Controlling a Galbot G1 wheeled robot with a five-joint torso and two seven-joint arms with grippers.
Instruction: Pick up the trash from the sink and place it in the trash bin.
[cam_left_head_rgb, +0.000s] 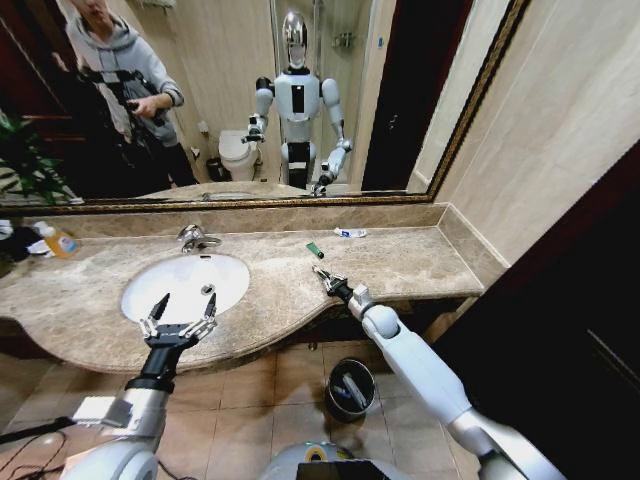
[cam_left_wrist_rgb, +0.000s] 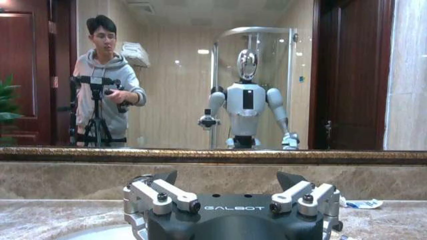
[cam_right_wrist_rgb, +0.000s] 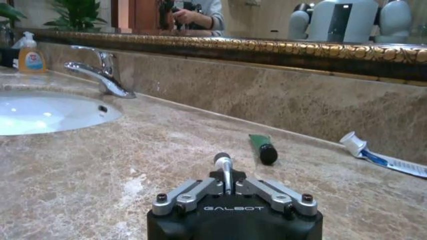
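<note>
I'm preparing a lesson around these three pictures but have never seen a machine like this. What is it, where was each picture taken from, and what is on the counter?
It is a two-armed robot, seen in part in the mirror. One picture comes from a camera on its head, looking down at a bathroom counter; the other two come from cameras on its wrists, looking past each gripper.

The left gripper hangs open at the front rim of the white sink, holding nothing. The right gripper is shut on a small silvery object, low over the marble counter.

Beyond it lie a small green tube and a white-and-blue tube, both on the counter, not in the basin. An orange-labelled bottle stands far left. The black trash bin sits on the floor below.
</note>
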